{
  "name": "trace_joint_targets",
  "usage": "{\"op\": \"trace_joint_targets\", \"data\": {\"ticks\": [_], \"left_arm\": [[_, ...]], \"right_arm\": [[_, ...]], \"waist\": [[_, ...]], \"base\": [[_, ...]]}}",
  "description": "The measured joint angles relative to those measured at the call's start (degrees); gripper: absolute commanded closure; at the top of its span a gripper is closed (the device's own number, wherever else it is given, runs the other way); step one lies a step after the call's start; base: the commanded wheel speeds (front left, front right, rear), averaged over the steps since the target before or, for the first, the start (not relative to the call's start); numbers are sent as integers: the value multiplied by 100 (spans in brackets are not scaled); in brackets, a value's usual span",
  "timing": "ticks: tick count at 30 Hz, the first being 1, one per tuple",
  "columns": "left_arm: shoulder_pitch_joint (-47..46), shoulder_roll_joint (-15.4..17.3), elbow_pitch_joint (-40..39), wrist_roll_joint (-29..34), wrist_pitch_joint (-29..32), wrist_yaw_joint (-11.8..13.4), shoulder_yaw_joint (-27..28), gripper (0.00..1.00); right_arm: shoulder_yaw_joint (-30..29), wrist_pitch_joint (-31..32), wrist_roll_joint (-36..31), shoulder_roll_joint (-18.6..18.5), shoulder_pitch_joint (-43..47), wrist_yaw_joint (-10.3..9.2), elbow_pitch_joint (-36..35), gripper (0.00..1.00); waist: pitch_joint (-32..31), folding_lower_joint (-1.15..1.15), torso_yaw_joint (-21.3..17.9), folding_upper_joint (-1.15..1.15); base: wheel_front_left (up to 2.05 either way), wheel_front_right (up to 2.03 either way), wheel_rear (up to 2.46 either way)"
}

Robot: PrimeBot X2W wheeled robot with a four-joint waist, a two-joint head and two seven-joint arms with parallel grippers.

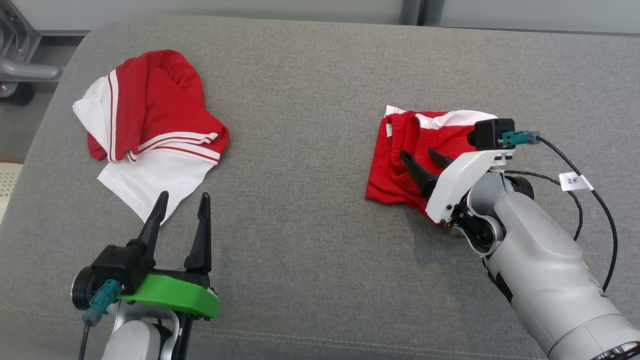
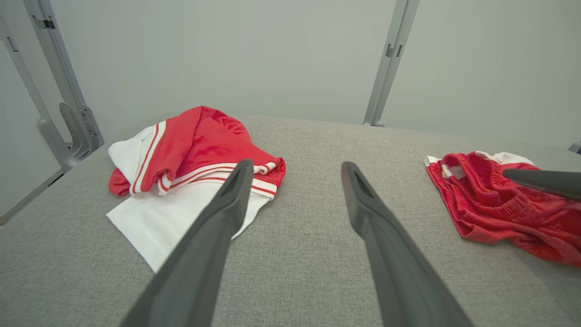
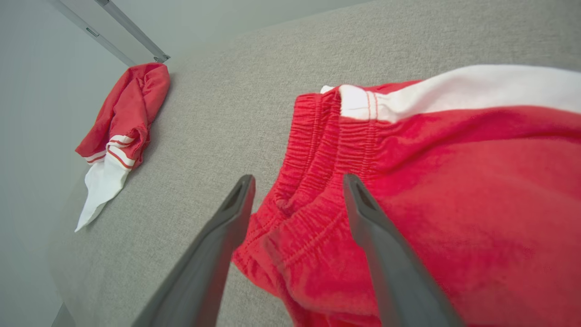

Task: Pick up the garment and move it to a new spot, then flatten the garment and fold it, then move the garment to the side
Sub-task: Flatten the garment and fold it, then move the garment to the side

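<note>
Grey woven upholstery (image 1: 320, 75) spans the work area, with pale panels (image 2: 272, 54) behind it. Your right gripper (image 1: 418, 153) has its fingers spread wide and grips nothing, with the tips on or just above the red shorts (image 1: 387, 180). In the right wrist view the elastic waistband (image 3: 317, 150) runs between the two fingers and away from them. The shorts lie folded on the right of the surface, directly under this arm, with their white side stripe (image 1: 450, 119) at the far edge. Your left gripper (image 1: 184, 196) is also wide and empty. Its tips are near the white hem of a crumpled red-and-white shirt (image 1: 160, 100), well apart from the shorts. Any next grasp on the shorts probably falls to the right arm.
</note>
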Motion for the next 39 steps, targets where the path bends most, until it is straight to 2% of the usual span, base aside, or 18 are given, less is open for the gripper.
{"op": "trace_joint_targets", "data": {"ticks": [15,26,31,37,39], "left_arm": [[5,-10,8,67,0,0,112,0],[126,-4,-3,100,0,0,258,0],[139,14,-4,100,0,0,357,0],[152,12,-7,100,0,0,331,0],[155,9,-13,100,0,0,316,0]], "right_arm": [[264,-666,112,36,14,0,-437,0],[279,-1439,-358,-553,193,0,-733,0],[197,-1856,-449,-695,386,-18,-928,0],[-124,-1918,-493,-889,833,-175,-1154,0],[-177,-1918,-417,-894,994,-175,-1156,0]], "waist": [[-235,0,-348,0],[-386,0,-794,0],[-470,0,-1047,0],[-617,0,-1305,0],[-640,0,-1340,0]], "base": [[0,0,0],[0,0,0],[0,0,0],[0,0,0],[0,0,0]]}}
